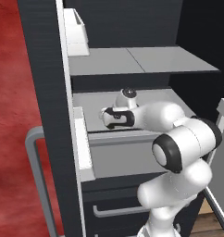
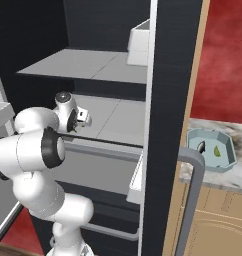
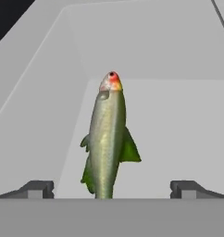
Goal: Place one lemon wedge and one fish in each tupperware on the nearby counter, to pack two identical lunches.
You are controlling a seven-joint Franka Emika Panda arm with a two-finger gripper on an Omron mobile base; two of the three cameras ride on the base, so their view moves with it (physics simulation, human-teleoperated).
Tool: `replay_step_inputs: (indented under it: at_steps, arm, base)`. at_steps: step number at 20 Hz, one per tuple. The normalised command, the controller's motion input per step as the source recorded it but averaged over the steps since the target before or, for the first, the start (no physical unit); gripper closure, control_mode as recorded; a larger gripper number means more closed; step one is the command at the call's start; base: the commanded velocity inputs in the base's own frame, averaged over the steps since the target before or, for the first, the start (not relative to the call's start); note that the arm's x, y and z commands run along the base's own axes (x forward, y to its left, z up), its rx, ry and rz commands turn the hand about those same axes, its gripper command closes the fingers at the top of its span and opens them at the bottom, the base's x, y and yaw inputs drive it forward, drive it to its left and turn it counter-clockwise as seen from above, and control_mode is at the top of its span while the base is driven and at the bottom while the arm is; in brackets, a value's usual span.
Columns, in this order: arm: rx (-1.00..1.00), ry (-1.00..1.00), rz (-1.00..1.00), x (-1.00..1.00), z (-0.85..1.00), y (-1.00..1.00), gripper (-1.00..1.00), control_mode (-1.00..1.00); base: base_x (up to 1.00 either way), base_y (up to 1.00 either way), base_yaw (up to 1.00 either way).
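A: Where was the fish [image 3: 108, 139] relative to your gripper [image 3: 112, 187]?

B: Dead ahead in the hand view, lying flat in a pale, high-sided tray [image 3: 178, 120]. Its long axis ran straight away from you, tail between the fingertips [image 3: 37, 189], red head at the far end. Jaws stood wide apart, nothing held, one finger on each side of the body.

A: So the closing line crossed the fish?

B: Yes, across its narrow width. Good for a pinch, I'd judge, if you went forward and down first.

A: Base views add anything?

B: They showed your arm reaching into the fridge at mid shelf height. The right base view also had the blue tupperware [image 2: 232, 159] on the counter [image 2: 239, 132], off to the right past the fridge wall, with a lemon wedge [image 2: 217, 150] and a dark piece inside it, probably a fish. White tray: could see one in both.
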Motion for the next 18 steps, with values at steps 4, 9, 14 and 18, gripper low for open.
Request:
replay_step_inputs:
  at_steps: [4, 9, 14, 18]
  arm:
    - [-0.02, 0.01, -0.03, 0.34, -0.17, 0.11, -1.0, -1.0]
    - [-0.01, 0.02, -0.02, 0.34, -0.19, 0.02, -1.0, -1.0]
    - [-0.01, 0.03, -0.02, 0.31, -0.27, 0.0, -1.0, -1.0]
    - [-0.03, 0.06, -0.03, 0.18, -0.42, 0.0, -1.0, -1.0]
  base:
    - [0.0, 0.0, 0.0]
    - [0.0, 0.0, 0.0]
    - [0.0, 0.0, 0.0]
    - [0.0, 0.0, 0.0]
